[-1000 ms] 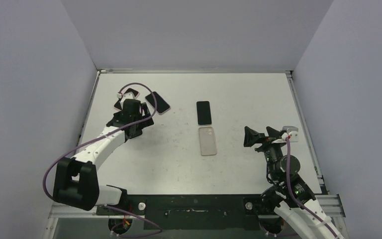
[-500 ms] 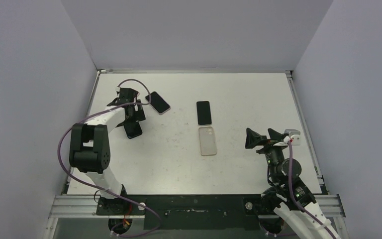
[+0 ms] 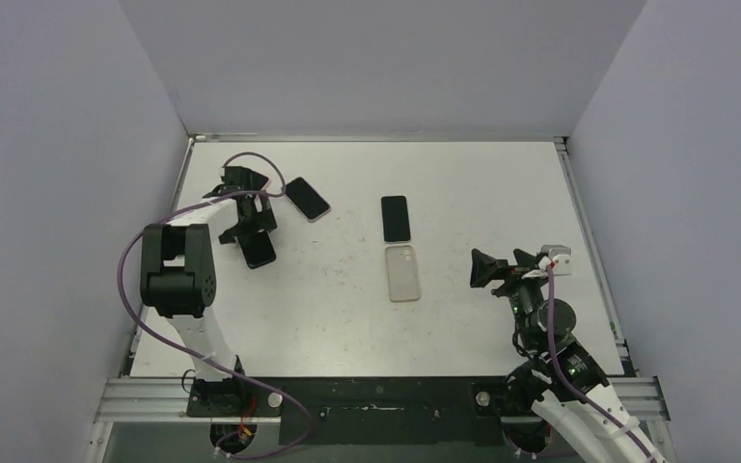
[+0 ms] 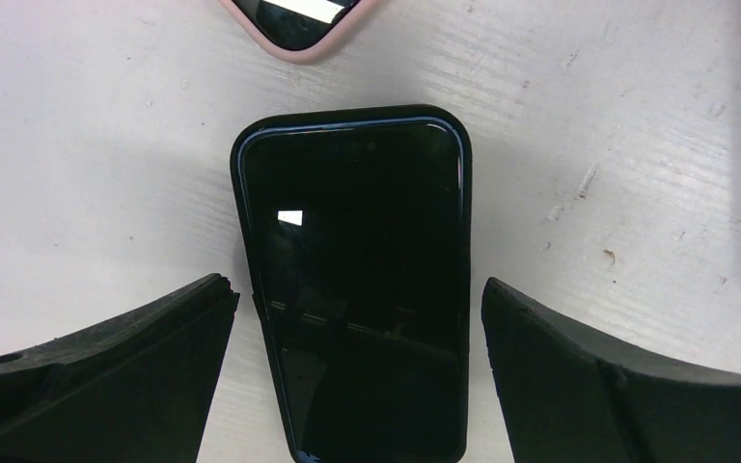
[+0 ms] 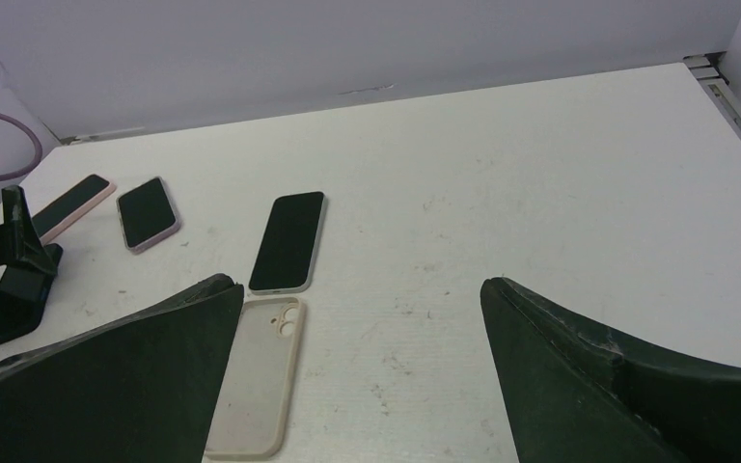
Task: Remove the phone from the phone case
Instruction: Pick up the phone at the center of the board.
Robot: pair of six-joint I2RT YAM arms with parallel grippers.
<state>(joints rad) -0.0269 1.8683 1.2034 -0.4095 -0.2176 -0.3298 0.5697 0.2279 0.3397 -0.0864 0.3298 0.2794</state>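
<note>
A black phone (image 4: 357,289) in a dark phone case (image 4: 239,193) lies flat, screen up, at the far left of the table; the top view shows that phone (image 3: 259,249) too. My left gripper (image 4: 355,287) hangs over it, open, one finger on each side of the phone and neither touching it. In the top view the left gripper (image 3: 251,228) sits just behind the phone. My right gripper (image 5: 357,285) is open and empty above the right side of the table, and the top view places the right gripper (image 3: 505,268) right of centre.
A bare phone (image 3: 396,218) and an empty beige case (image 3: 403,273) lie mid-table. A pink-cased phone (image 3: 307,198) lies right of my left gripper, and a second pink-cased phone (image 5: 72,204) lies beyond it. Walls close the table's left, back and right.
My left arm has folded upward at the elbow while its gripper stayed over the far left, uncovering the black phone. The right gripper has barely moved. Both stayed open.
</note>
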